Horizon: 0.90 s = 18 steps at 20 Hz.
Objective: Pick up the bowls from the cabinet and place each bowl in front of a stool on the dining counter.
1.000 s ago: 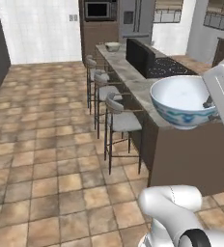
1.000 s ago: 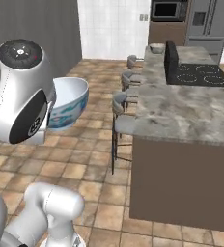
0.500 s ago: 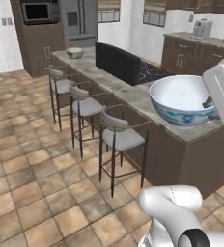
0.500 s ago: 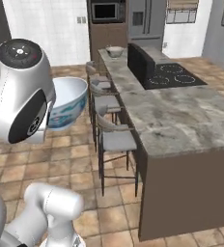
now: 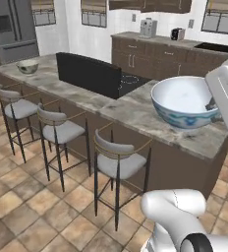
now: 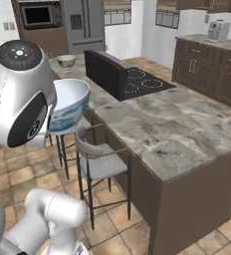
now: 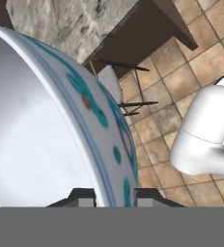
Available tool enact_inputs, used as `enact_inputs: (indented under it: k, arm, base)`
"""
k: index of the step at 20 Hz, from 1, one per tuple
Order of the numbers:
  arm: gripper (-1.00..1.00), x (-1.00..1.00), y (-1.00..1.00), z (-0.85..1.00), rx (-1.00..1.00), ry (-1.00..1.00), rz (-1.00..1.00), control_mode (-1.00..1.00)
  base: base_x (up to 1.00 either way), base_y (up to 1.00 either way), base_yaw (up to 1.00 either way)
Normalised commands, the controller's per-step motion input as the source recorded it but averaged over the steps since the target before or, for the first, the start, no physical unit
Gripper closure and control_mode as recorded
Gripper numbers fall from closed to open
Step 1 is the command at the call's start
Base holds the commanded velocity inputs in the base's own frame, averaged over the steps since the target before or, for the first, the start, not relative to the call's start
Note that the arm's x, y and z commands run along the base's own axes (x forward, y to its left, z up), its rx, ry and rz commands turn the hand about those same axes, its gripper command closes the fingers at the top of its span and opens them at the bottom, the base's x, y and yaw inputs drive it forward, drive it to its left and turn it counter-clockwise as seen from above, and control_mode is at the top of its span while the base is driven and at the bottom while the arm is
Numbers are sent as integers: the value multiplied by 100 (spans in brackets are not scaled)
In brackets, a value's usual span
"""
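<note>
The white bowl (image 5: 185, 101) with its blue floral pattern hangs tilted in the air at the near end of the dining counter (image 5: 135, 112), beside the nearest stool (image 5: 118, 162). My gripper (image 7: 115, 198) is shut on the bowl's rim, one finger inside and one outside. From the other side the bowl (image 6: 70, 104) shows next to my arm, left of the dining counter (image 6: 172, 127). Seen from the hand, the bowl (image 7: 36, 120) covers the left half. The olive-grey bowl (image 5: 27, 65) stands on the counter's far end (image 6: 66, 61).
Three stools line the counter's near side, the middle stool (image 5: 62, 130) and far stool (image 5: 17, 108) among them. A black upright panel (image 5: 89, 74) and cooktop (image 6: 142, 82) sit mid-counter. A coffee machine (image 5: 148, 27) stands on the wall counter. The floor is tiled.
The whole scene has swung: the base has moved round toward the island's stool side, so the counter and stools look closer. The white bowl stays in my gripper.
</note>
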Motion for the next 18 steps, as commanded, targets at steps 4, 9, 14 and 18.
enact_inputs:
  k: [4, 9, 14, 18]
  arm:
    - [100, 0, 0, 0, 0, 0, 0, 100]
    - [100, 0, 0, 0, 0, 0, 0, 100]
    - [100, 0, 0, 0, 0, 0, 0, 100]
    - [100, 25, 0, -1, 0, 1, -2, -100]
  base:
    - [41, 16, -33]
    - [86, 22, -26]
    - [93, 19, -27]
    - [54, 1, -12]
